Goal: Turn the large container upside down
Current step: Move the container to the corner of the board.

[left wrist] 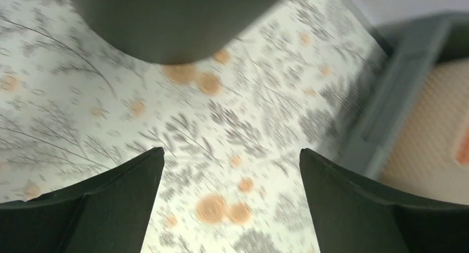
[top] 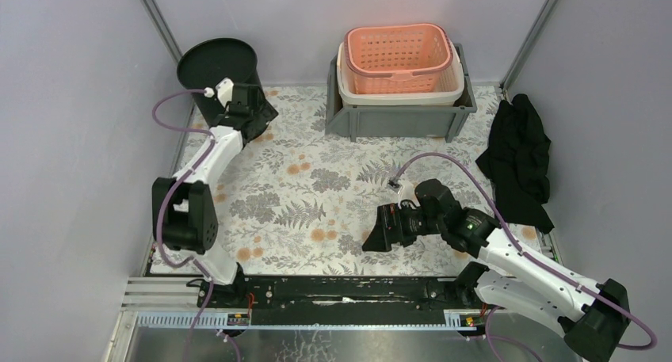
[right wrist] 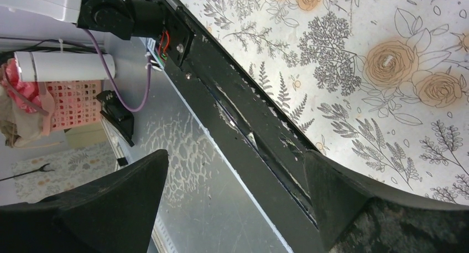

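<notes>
Standing at the far left corner of the floral counter (top: pixel 317 188), the black round container (top: pixel 218 65) looks like stiff, light, smooth plastic, probably slippery on its wall; its rim seems the surest hold. Just beside it, the left fingers (left wrist: pixel 99 208) stand wide apart, empty. The right fingers (right wrist: pixel 110 208) gape too, well apart from it near the front edge.

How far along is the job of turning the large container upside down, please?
Done: turned over and let go; the large black round plastic container seems upright, wider end up, in the far left corner. In hand: the open left gripper sits close beside it. Left: only to draw the arm away. The right gripper is open, empty.
</notes>
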Tool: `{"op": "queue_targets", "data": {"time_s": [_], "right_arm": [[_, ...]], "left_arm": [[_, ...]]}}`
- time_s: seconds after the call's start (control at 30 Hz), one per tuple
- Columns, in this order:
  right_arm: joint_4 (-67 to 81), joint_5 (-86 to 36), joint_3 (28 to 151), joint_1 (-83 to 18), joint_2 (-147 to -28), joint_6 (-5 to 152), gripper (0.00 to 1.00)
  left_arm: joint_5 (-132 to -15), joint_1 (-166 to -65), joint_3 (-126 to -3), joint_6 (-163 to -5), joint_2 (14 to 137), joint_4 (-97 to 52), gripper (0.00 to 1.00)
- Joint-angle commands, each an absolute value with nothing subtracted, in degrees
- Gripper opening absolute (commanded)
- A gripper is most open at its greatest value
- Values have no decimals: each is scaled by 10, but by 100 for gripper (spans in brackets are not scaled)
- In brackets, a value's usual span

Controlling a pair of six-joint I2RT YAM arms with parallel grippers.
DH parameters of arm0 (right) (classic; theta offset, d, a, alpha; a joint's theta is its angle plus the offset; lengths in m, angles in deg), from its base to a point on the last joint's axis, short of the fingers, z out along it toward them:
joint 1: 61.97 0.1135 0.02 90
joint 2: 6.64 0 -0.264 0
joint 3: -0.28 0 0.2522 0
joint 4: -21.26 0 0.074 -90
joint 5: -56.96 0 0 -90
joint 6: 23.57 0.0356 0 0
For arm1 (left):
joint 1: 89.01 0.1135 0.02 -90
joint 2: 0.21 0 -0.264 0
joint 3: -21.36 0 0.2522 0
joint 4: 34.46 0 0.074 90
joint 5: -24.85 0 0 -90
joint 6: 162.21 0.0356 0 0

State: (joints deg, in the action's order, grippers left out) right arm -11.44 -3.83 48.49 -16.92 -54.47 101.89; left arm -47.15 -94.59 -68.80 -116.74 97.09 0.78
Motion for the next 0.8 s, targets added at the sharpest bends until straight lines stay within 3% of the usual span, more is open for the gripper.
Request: {"op": "queue_targets", "data": {"time_s": [0.0, 0.33, 0.77], "right_arm": [[-151, -31, 492, -168, -544, 984, 99], [-224, -62, 490, -167, -556, 970, 99], [-229, -69, 424, -167, -480, 1061, 99]], "left_arm": [[-519, -997, -655, -1181, 909, -6, 100], [-561, -1176, -580, -1182, 809, 70, 100], [-481, -1419, -553, -1256, 666, 197, 100]]}}
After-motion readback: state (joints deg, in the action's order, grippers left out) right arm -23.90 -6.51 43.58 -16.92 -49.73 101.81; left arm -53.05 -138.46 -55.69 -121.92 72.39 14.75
